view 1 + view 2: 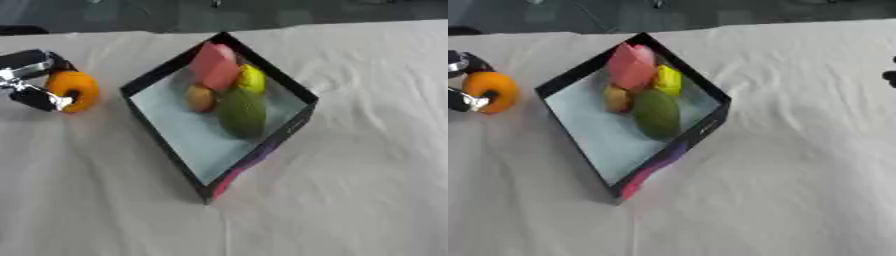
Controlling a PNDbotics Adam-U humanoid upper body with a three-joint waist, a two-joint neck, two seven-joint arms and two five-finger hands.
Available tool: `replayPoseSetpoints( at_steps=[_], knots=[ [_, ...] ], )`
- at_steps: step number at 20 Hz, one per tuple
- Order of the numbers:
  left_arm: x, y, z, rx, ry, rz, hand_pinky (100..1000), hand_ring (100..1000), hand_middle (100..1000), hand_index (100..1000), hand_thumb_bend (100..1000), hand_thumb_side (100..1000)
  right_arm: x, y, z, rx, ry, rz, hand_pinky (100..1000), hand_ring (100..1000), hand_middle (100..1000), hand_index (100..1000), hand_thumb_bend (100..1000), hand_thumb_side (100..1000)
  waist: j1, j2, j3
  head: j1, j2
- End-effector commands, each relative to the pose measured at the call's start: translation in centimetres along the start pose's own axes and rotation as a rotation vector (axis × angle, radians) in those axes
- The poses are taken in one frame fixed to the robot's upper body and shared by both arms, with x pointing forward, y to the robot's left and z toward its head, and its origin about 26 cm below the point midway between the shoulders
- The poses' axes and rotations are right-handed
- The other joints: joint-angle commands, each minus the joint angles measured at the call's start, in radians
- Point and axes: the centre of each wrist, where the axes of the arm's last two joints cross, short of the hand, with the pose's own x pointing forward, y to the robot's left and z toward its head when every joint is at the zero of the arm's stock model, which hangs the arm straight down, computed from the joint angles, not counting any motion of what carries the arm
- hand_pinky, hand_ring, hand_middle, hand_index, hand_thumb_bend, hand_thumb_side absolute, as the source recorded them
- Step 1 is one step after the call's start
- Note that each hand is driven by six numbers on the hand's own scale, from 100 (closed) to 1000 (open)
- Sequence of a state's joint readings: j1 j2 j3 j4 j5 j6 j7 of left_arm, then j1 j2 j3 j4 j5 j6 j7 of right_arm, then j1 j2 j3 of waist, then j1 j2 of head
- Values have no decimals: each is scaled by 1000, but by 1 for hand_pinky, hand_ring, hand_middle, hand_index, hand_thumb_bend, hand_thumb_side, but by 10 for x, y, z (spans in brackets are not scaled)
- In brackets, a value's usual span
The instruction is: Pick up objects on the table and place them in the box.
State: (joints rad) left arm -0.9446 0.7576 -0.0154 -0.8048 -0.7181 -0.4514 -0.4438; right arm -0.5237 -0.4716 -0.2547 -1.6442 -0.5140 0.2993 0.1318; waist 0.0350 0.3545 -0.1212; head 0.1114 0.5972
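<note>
Left hand [33, 80] grasps an orange fruit [75, 89] on the table [350, 190], left of the box [175, 145]; the right hand's [890, 76] fingers cannot be told.

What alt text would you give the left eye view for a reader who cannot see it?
The robot's left hand, at the left edge, is curled round a round orange fruit on a white tablecloth. Beside it a black box holds pink, yellow, small orange and green items.
</note>
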Motion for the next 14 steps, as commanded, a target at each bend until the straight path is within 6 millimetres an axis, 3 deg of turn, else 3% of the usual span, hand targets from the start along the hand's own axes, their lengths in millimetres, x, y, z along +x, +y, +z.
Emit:
replayPoseSetpoints(
  at_steps=[1, 4, 8, 14],
  knots=[
    [4, 25, 5, 52, -29, -23, 611, 565, 477, 635, 100, 236, 9, -3, 0, -1, -17, 21, 956, 677, 676, 845, 100, 725, 8, -28, 3, -6, 7],
    [14, 37, 5, 105, -98, -46, 560, 508, 437, 588, 136, 207, 8, -4, 0, -2, -15, 17, 956, 677, 676, 846, 100, 719, 6, -39, 6, -14, 19],
    [28, 51, 7, 149, -190, -66, 538, 488, 420, 568, 136, 196, 8, -5, 1, 0, -13, 12, 957, 677, 676, 846, 100, 713, 4, -52, 11, -34, 38],
    [52, 73, 10, 200, -314, -98, 505, 462, 396, 538, 228, 170, 7, -7, 3, -3, -9, 8, 958, 678, 677, 847, 100, 710, 4, -66, 19, -49, 51]
  ],
)
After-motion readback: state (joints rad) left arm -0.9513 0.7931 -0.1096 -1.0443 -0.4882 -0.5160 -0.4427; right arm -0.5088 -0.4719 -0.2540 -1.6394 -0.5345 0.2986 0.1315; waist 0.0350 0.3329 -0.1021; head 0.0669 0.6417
